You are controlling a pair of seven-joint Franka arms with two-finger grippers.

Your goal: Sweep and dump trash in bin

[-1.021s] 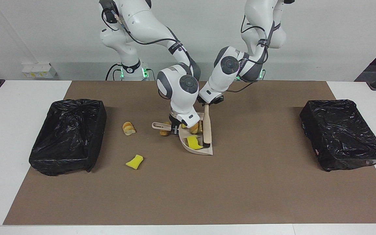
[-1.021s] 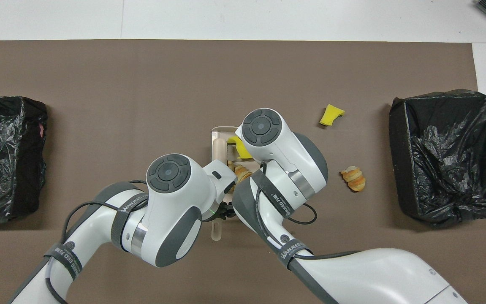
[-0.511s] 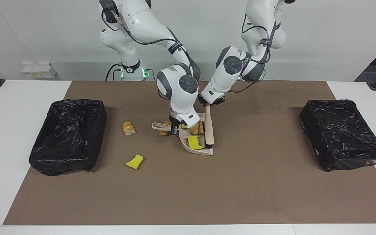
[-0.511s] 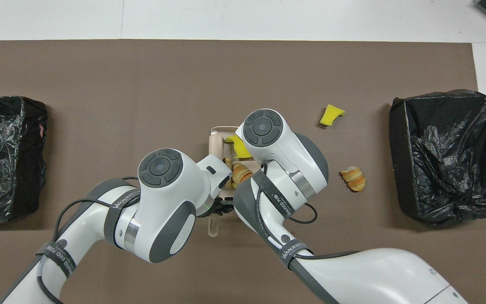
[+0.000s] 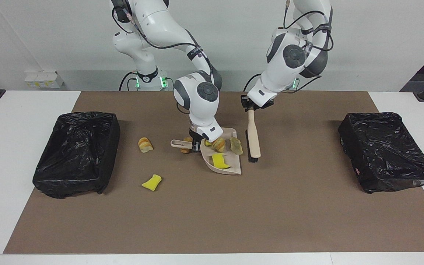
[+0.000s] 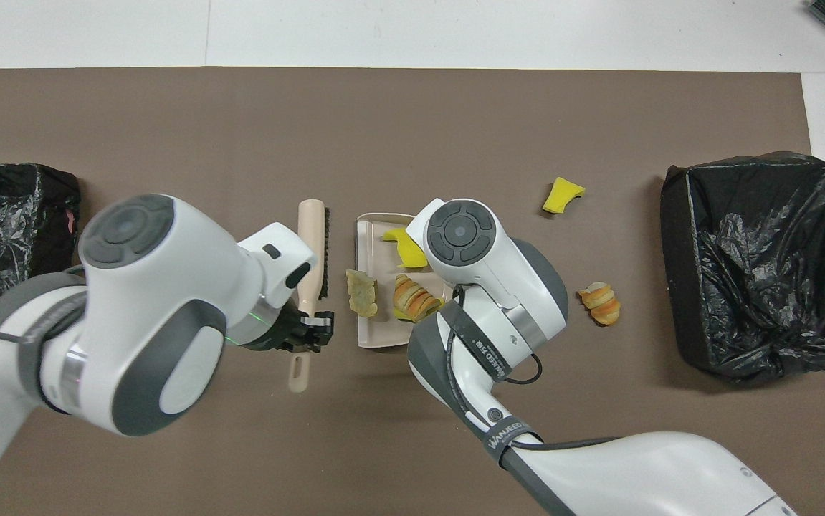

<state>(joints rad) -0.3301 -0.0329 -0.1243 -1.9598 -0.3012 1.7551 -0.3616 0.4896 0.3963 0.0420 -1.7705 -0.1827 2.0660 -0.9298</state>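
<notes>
My right gripper (image 5: 196,144) is shut on the handle of the beige dustpan (image 5: 230,167), which rests on the brown mat. The pan (image 6: 368,233) holds a yellow foam chunk (image 5: 219,161), a croissant (image 5: 218,144) and another one turned over at its edge. A tan piece (image 5: 186,149) lies by the handle. My left gripper (image 5: 250,106) is shut on the brush (image 5: 253,138), which hangs beside the pan toward the left arm's end, bristle end low. A roll (image 5: 145,144) and a yellow chunk (image 5: 151,182) lie loose toward the right arm's end.
Two black-lined bins stand on the mat, one at the right arm's end (image 5: 77,151) and one at the left arm's end (image 5: 386,151). In the overhead view my right arm covers its own gripper and part of the pan.
My left arm has lifted the brush out of the dustpan and carried it toward the left arm's end. The turned-over croissant now shows at the pan's edge. The dustpan has barely moved.
</notes>
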